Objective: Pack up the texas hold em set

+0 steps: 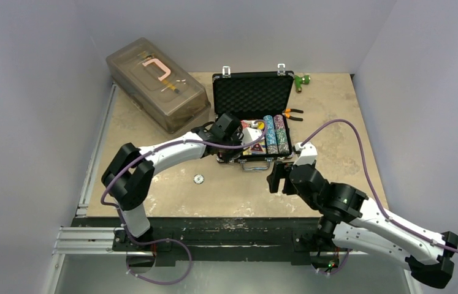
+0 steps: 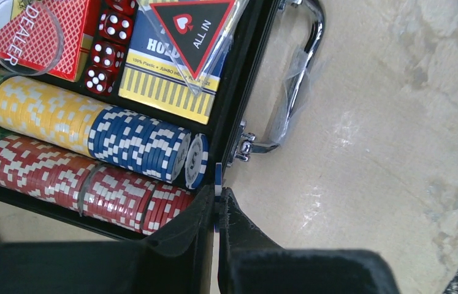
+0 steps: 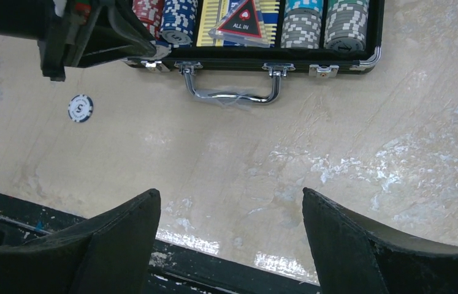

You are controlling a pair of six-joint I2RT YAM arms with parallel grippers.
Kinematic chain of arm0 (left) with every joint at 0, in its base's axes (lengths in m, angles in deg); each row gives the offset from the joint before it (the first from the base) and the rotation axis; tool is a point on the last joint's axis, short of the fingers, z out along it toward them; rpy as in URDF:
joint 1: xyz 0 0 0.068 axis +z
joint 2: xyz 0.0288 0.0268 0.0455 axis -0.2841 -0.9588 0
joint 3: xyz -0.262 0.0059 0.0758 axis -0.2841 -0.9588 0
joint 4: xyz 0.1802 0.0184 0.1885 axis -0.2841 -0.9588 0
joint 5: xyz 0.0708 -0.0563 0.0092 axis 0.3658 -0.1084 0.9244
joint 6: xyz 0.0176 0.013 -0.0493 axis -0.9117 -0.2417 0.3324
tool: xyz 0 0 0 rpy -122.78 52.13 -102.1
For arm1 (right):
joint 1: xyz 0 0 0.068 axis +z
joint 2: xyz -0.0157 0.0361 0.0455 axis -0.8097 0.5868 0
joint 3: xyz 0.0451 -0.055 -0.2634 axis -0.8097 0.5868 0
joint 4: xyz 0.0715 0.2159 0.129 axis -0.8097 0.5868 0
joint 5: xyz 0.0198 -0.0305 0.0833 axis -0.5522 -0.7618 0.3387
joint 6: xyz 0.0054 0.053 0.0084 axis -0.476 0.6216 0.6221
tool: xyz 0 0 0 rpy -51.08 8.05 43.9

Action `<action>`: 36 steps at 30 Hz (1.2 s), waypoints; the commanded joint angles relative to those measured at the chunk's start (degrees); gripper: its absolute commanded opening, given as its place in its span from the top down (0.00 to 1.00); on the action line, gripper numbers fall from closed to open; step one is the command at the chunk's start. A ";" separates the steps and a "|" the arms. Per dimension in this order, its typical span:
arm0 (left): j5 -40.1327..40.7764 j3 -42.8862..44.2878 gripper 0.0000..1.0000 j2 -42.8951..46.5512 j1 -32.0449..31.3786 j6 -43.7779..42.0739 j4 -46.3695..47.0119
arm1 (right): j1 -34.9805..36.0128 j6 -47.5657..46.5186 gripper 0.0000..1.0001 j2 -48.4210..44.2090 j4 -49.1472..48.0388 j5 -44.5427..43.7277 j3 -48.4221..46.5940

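Our left claw (image 2: 218, 199) has its black padded fingers pressed together on a blue chip (image 2: 218, 179), held edge-on just over the front corner of the case (image 2: 243, 86). We judge the step in hand to be feeding stray chips into their rows. The blue row (image 2: 140, 144) ends right beside the claw, so the next move calls for tipping the chip flat against that stack and letting go without knocking its neighbours.

Our right claw (image 3: 229, 195) hangs spread wide and empty over the pale, mottled table (image 3: 336, 153), in front of the chrome handle (image 3: 232, 95). One loose chip (image 3: 80, 108), white with dark edge marks, lies on the table left of the handle; we reckon it is that claw's job.

The case stands open at mid-table, its lid (image 1: 252, 93) lined with dimpled foam. Inside are ridged rows of chips, glossy red dice (image 2: 106, 55), card decks and a clear round dealer disc (image 2: 24, 33). Closing the lid and latches, we reckon, comes last.
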 commanded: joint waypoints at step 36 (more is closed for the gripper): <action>5.98 6.22 1.00 -2.46 -2.41 -11.00 -1.43 | -0.02 -0.42 0.11 -0.33 -1.88 -0.71 0.35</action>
